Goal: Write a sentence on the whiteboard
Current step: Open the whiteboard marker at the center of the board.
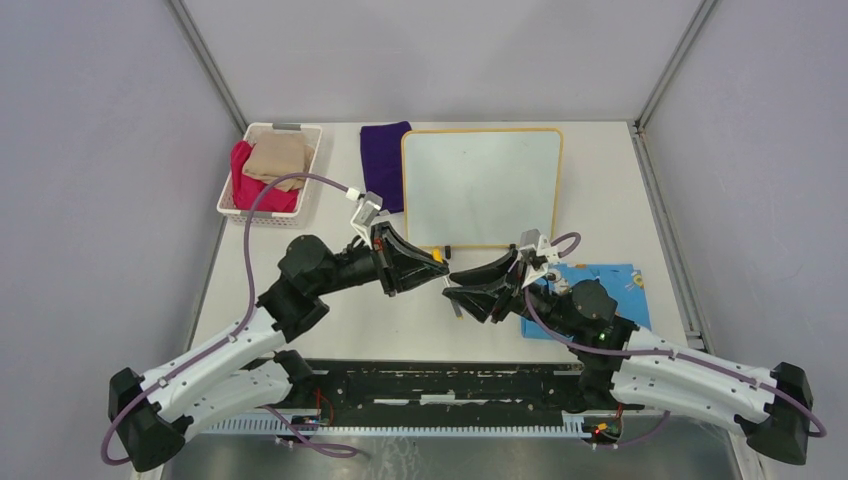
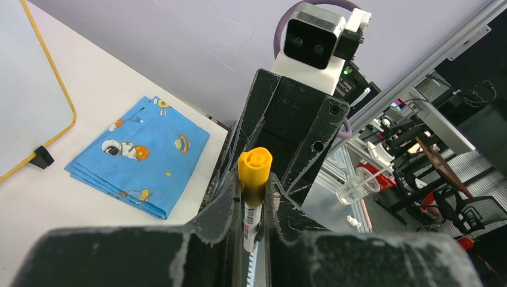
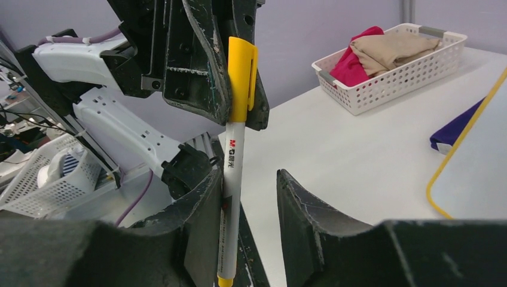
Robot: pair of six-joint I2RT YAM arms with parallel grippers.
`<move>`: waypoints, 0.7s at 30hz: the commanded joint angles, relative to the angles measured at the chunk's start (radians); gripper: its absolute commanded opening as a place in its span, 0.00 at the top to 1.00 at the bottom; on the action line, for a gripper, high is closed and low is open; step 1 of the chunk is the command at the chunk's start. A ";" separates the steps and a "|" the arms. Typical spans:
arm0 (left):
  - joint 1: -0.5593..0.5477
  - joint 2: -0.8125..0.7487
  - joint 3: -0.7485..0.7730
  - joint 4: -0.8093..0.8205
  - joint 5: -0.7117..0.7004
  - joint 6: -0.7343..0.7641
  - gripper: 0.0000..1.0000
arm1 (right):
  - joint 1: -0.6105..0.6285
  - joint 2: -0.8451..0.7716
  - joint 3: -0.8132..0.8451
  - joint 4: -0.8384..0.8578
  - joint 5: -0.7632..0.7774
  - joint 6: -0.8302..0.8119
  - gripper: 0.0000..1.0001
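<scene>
The whiteboard (image 1: 480, 188), white with a thin yellow-orange frame, stands at the back centre; its corner shows in the left wrist view (image 2: 24, 89) and its edge in the right wrist view (image 3: 478, 155). I see no writing on it; the sentence does not show. My left gripper (image 1: 438, 264) (image 2: 256, 186) is shut on the yellow cap of a white marker (image 2: 255, 164) (image 3: 234, 161), held in the air in front of the board. My right gripper (image 1: 456, 286) (image 3: 248, 174) is open around the marker's white barrel, which rests against one finger (image 3: 206, 203).
A white basket (image 1: 232, 198) with red and tan cloths stands at the back left. A purple cloth (image 1: 385, 160) lies left of the board. A blue cartoon-print cloth (image 1: 620, 285) (image 2: 140, 152) lies under the right arm. A black clip foot (image 2: 42, 156) sits on the board's frame.
</scene>
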 commanded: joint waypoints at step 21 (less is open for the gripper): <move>-0.005 -0.164 0.029 -0.192 -0.263 0.062 0.98 | -0.002 -0.047 -0.101 0.001 -0.013 -0.016 1.00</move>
